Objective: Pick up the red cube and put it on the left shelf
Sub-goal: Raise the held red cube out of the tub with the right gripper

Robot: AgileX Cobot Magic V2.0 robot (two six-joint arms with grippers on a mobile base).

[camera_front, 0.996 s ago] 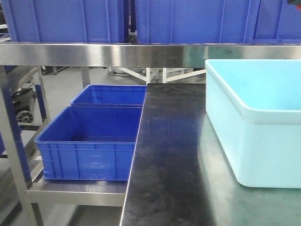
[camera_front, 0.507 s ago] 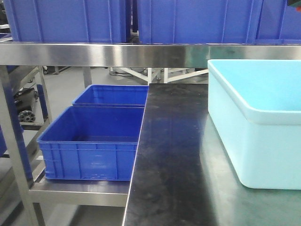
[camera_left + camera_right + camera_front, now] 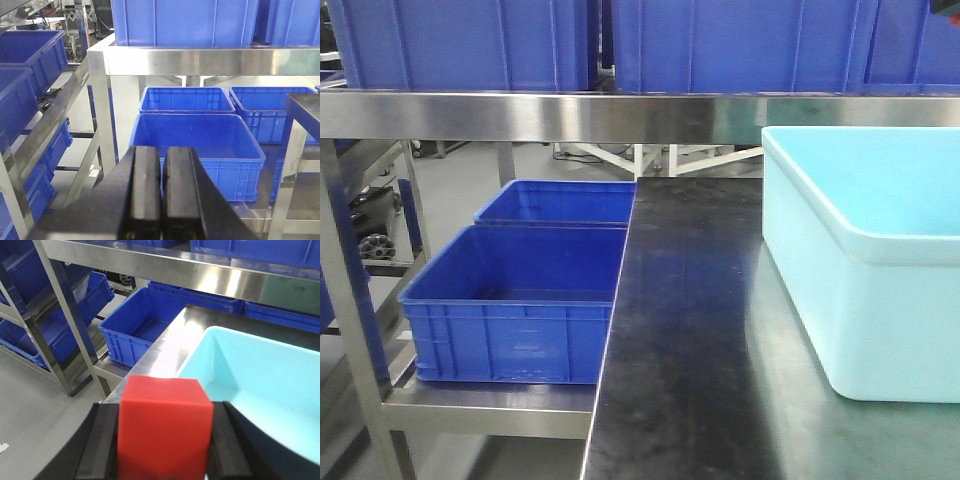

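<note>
In the right wrist view the red cube (image 3: 165, 427) sits clamped between the black fingers of my right gripper (image 3: 165, 440), which is shut on it. It hangs above the tabletop (image 3: 172, 350), beside the near left corner of the light blue tub (image 3: 260, 375). The left shelf (image 3: 480, 408) is a steel rack to the left of the table, and an open blue bin (image 3: 515, 300) rests on its lower level. My left gripper (image 3: 162, 190) is shut with nothing between its pads, facing that bin (image 3: 200, 145). Only a bit of my right gripper shows in the front view, at the top right corner.
A steel upper shelf rail (image 3: 570, 115) spans the front view, carrying large blue crates (image 3: 460, 45). A second blue bin (image 3: 560, 203) stands behind the first. The black table (image 3: 690, 330) holds the tub (image 3: 860, 290) on its right. More racks with blue bins (image 3: 65, 325) stand further left.
The front view shifted slightly, so everything sits a few pixels further right. A small dark and red bit at its top right corner is still there.
</note>
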